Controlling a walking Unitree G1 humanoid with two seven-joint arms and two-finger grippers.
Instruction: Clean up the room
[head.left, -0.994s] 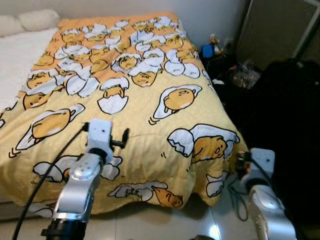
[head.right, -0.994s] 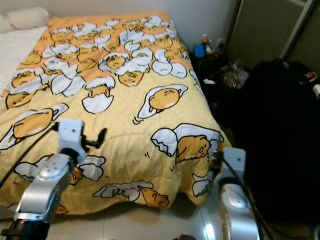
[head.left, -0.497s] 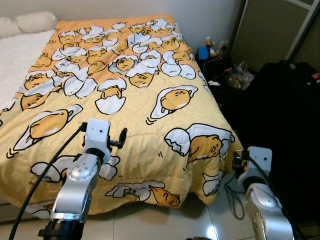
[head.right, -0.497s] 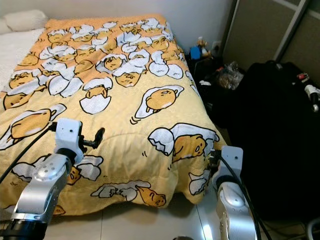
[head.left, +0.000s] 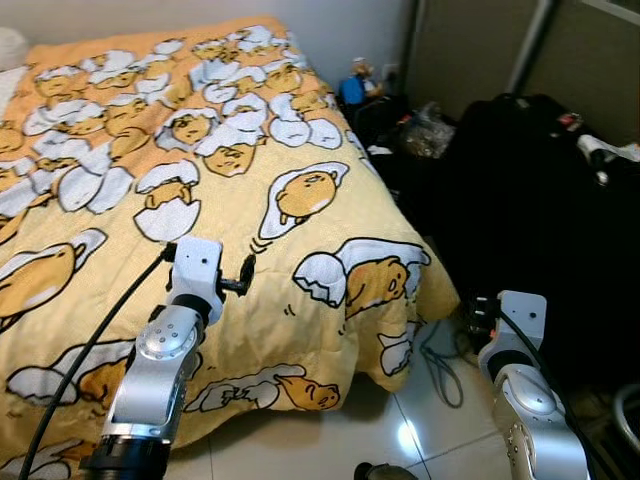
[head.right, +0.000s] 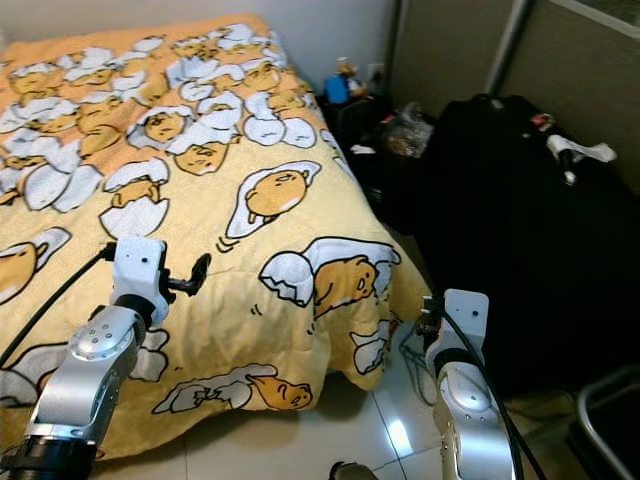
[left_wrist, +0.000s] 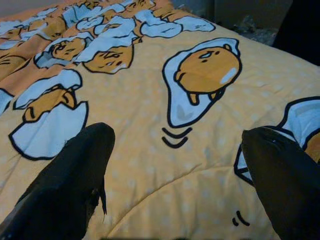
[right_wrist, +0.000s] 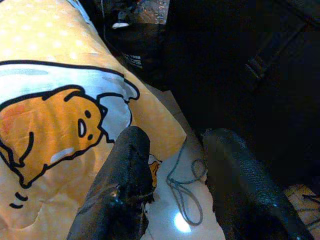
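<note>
A yellow quilt printed with egg-yolk cartoon figures (head.left: 250, 200) is spread flat over the bed, its corner hanging toward the glossy white tiled floor (head.left: 330, 445). Beside the bed, a large black soft bag (head.left: 520, 210) is heaped, with small clutter (head.left: 425, 125) near the wall and a loose grey cord (right_wrist: 182, 187) lying on the tiles. The left gripper (left_wrist: 175, 165) is held over the quilt with its fingers spread wide and nothing between them. The right gripper (right_wrist: 172, 175) is held low past the bed corner, fingers parted and empty. The step in hand is judged to be a search for something to tidy; nothing is grasped. A target, probably the cord or the clutter, must next be chosen and approached.
</note>
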